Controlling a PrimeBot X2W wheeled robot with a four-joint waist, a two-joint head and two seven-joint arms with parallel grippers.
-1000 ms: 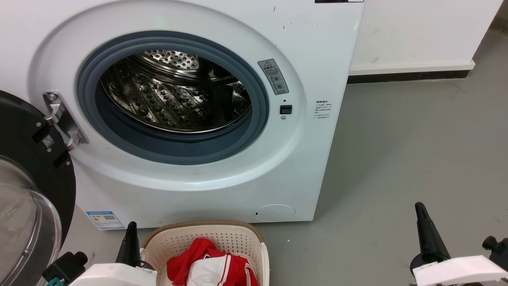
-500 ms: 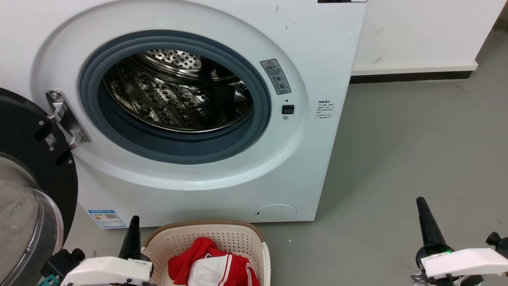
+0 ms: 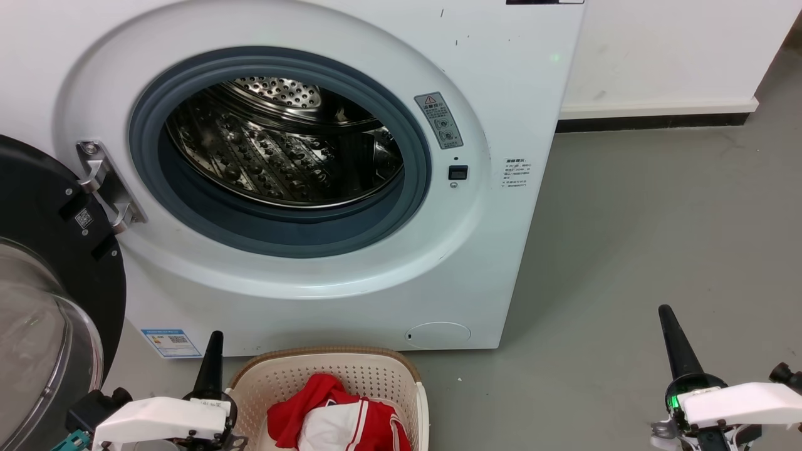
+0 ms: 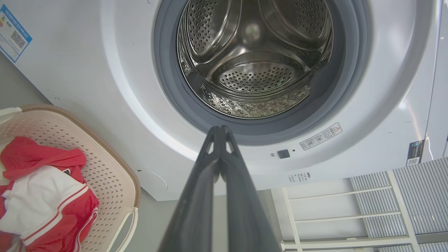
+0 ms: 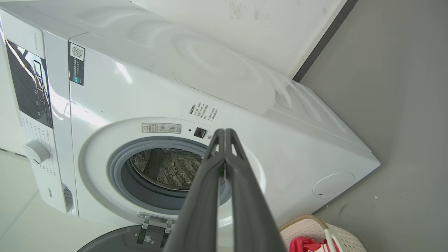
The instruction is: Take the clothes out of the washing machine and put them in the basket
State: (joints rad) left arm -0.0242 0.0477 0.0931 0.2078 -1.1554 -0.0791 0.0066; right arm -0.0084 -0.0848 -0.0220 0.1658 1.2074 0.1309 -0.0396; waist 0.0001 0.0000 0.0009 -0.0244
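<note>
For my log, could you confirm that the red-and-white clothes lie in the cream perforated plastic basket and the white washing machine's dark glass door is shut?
Not quite: the dark glass door of the white washing machine stands open, swung left of the porthole, as the head view shows. The red-and-white clothes do lie in the cream perforated plastic basket.

No lettering is large enough to read. On the front of the washing machine (image 3: 351, 307), at 2 o'clock of the porthole (image 3: 141, 156), a grey warning sticker (image 3: 438, 120) carries a red triangle sign and two round pictograms. At 3 o'clock, past the latch (image 3: 458, 172), a small notice (image 3: 516, 173) holds several lines of tiny characters. At 7 o'clock, a blue-edged label (image 3: 166, 342) bears a QR code. A QR sticker (image 3: 83, 218) sits on the open door (image 3: 37, 200). In the right wrist view a dark sticker (image 5: 77, 63) with a QR code stands beside the control panel (image 5: 29, 84).
</note>
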